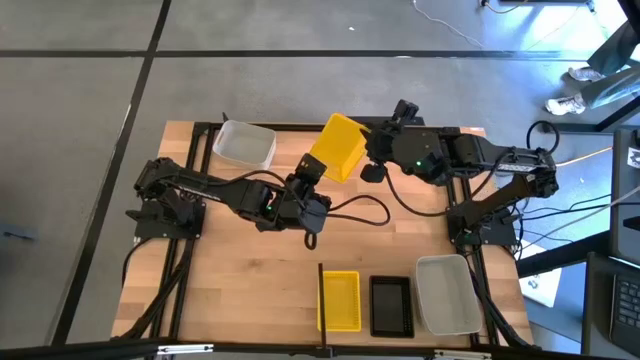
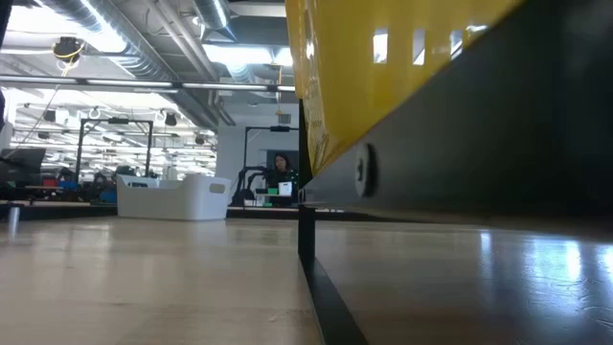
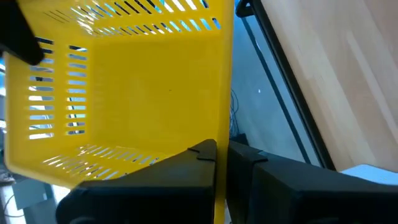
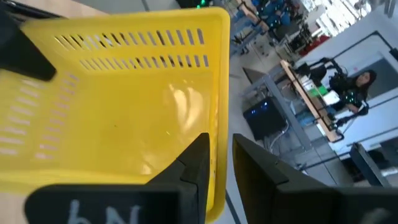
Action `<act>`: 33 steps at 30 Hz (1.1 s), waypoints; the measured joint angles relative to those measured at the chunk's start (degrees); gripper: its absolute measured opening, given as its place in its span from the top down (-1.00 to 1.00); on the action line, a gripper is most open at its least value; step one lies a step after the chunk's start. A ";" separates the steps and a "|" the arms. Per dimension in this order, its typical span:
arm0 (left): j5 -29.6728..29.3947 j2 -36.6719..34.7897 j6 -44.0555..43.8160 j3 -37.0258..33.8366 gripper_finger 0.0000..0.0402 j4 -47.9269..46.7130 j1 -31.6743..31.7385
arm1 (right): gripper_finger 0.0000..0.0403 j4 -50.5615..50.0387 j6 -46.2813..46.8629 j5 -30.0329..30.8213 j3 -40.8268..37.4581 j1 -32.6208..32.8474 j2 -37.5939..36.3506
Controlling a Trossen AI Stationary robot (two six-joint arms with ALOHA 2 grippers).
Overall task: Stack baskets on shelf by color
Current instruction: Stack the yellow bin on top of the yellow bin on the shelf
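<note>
Pale plank tabletop (image 1: 250, 280) fills the high view, with grey floor around it and an open workshop beyond. Above its far middle, both arms meet on one raised yellow basket (image 1: 337, 147). The left gripper (image 1: 312, 168) has its fingers pressed together on the basket's wall, as its wrist view shows, the thin yellow plastic caught between the two dark fingers. The right gripper (image 1: 372, 150) has yet to close on the opposite rim, fingers either side of the wall. Held by the left gripper only, the basket hangs tilted and clear of the table, probably mid-handover between the arms on its way to the stacks.

Outward from there, a translucent grey-white basket (image 1: 244, 144) sits at the far left of the table, near the left arm. At the near edge lies the shelf (image 1: 400, 270), its thin dark divider (image 1: 320, 300) on the left. Across it stand a second yellow basket (image 1: 340, 300), a black basket (image 1: 390, 305) just beside it, and another grey-white basket (image 1: 447, 293), one place per colour. Judging by that row, the held basket belongs on the yellow one.
</note>
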 joint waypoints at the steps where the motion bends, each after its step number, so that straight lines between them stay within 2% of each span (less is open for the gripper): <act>1: -0.02 0.00 -0.01 0.00 1.00 0.00 -0.08 | 0.64 -0.01 0.17 -0.04 0.00 -0.46 0.21; 7: 0.03 0.02 -0.07 0.00 1.00 -0.07 -0.32 | 0.69 -0.26 0.98 -0.17 0.00 -1.85 0.98; 13: 2.86 0.02 -0.33 0.00 0.97 0.31 0.32 | 0.96 -0.14 0.73 -2.14 0.00 -1.84 1.24; 17: 8.22 0.02 -1.34 0.00 0.89 0.39 0.79 | 0.92 -0.35 0.84 -4.31 0.02 -1.89 1.24; 24: 8.55 0.02 -2.02 0.00 0.74 0.61 0.79 | 0.97 -0.50 0.97 -4.48 0.02 -1.85 1.24; 33: 8.61 0.02 -8.19 0.00 0.74 0.57 -2.39 | 0.98 -6.49 4.04 -4.14 0.02 -1.87 1.24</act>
